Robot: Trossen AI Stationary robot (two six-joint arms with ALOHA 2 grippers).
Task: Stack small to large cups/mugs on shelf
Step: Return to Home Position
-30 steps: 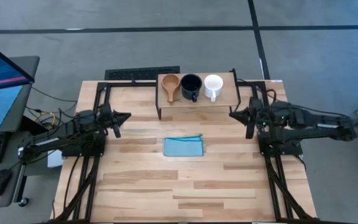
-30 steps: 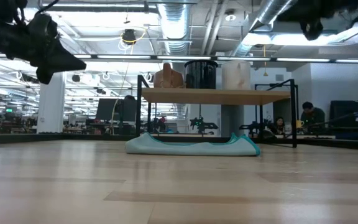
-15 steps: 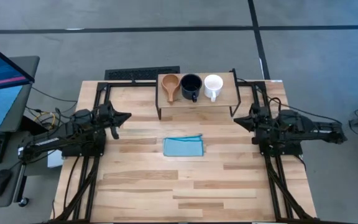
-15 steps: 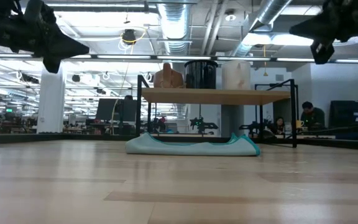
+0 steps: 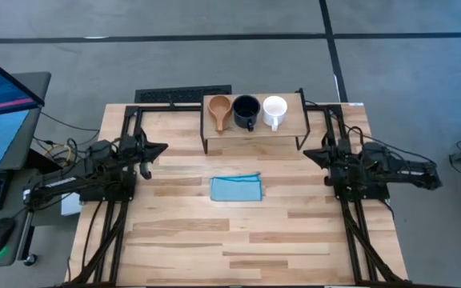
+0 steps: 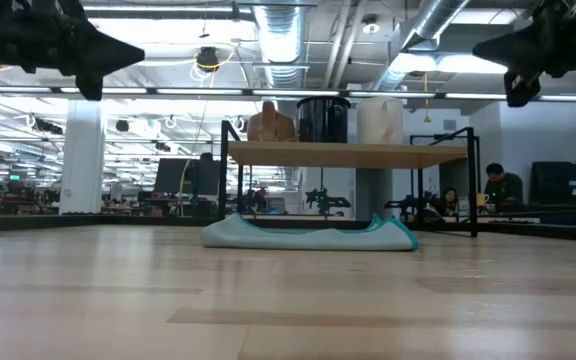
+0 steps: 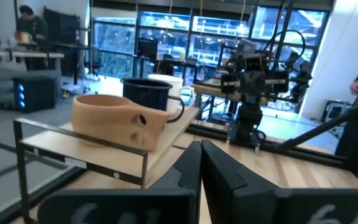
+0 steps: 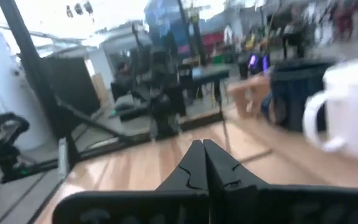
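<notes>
Jaws on both the left gripper [image 5: 160,149] and the right gripper [image 5: 307,154] are pressed together, holding nothing. Between them lies a folded blue cloth [image 5: 237,189]. Beyond, a low light-wood shelf on black legs [image 5: 294,124] runs crosswise. It carries a small tan wooden cup [image 5: 219,111] nearest the left jaws, a dark navy mug [image 5: 246,111] in the middle, and a white mug [image 5: 274,110] nearest the right.

Soft, even overhead light falls on the desk [image 5: 182,240] in the high view and leaves only faint shadows by the shelf [image 5: 290,128], while in the low view bright ceiling lights [image 6: 438,62] lay a pale sheen across the wood, and the white mug [image 8: 353,99] glares in the right wrist view.
</notes>
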